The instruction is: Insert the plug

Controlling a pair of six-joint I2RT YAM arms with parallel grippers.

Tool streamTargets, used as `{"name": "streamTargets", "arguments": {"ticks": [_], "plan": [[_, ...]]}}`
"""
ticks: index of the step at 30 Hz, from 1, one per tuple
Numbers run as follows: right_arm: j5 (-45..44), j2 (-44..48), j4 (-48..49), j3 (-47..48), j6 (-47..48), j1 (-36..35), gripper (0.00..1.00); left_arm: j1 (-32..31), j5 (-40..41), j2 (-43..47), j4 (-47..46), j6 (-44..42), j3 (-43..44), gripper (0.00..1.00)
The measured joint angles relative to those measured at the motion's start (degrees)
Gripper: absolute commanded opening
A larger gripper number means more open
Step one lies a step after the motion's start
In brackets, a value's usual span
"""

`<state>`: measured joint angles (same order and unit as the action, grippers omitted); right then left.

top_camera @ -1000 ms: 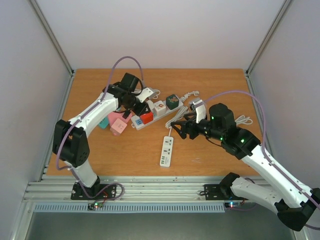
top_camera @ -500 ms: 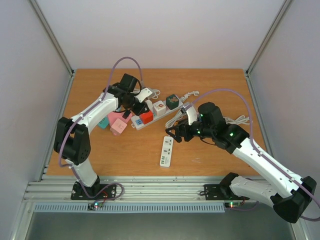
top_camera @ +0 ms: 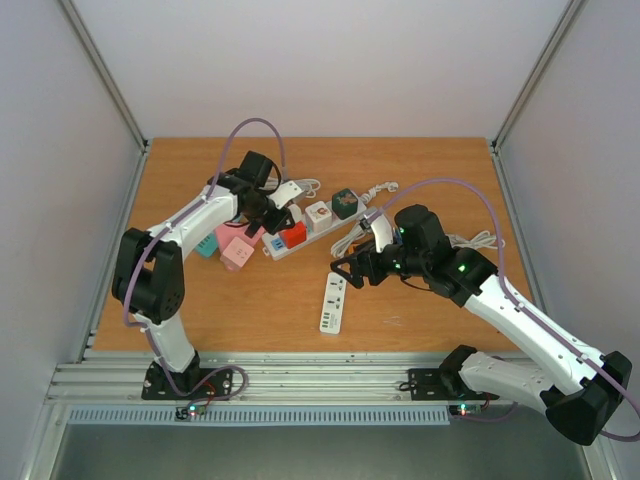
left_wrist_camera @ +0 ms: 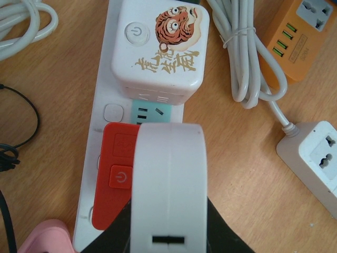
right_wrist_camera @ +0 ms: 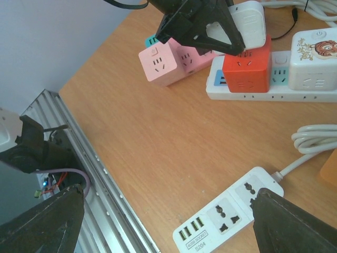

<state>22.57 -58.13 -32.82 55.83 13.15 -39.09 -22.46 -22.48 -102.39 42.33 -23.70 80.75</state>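
Note:
A red cube plug adapter [left_wrist_camera: 116,184] sits on the long white power strip [left_wrist_camera: 97,132], next to a white tiger-print cube [left_wrist_camera: 160,50]. Its pins are hidden. My left gripper [left_wrist_camera: 169,137] is closed on a small white object, held right over the red cube [top_camera: 293,234]. My right gripper [right_wrist_camera: 168,221] is open and hovers above a small white strip [right_wrist_camera: 231,211], which lies alone near the table's middle [top_camera: 333,303]. Nothing is in its jaws.
Pink cubes [top_camera: 238,248] and a teal cube [top_camera: 207,245] lie left of the long strip, and a green cube [top_camera: 345,203] stands at its right end. An orange strip [left_wrist_camera: 305,31] and coiled white cords [left_wrist_camera: 242,52] lie behind. The metal rail [right_wrist_camera: 105,179] borders the near table edge.
My right arm has swung left and lower, so its open gripper is now over the small white strip. The left gripper has stayed closed on the white object by the red cube, barely shifting.

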Motion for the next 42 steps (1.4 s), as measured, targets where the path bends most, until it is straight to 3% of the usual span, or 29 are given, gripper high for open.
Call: {"name": "streamTargets", "arguments": {"ticks": [15, 36, 38, 42], "plan": [[0.04, -0.02, -0.70, 0.02, 0.70, 0.00, 0.88, 0.26, -0.59, -0.83, -1.64, -2.27, -0.61, 0.00], [-0.09, -0.85, -1.36, 0.02, 0.87, 0.00, 0.88, -1.09, 6.03, -4.11, 0.52, -5.33, 2.16, 0.01], [-0.09, -0.85, -1.42, 0.02, 0.87, 0.00, 0.88, -1.14, 6.08, -4.17, 0.83, -5.33, 2.47, 0.09], [-0.17, -0.85, -1.55, 0.04, 0.90, 0.00, 0.90, -1.40, 6.56, -4.61, 2.58, -4.20, 4.00, 0.43]]}}
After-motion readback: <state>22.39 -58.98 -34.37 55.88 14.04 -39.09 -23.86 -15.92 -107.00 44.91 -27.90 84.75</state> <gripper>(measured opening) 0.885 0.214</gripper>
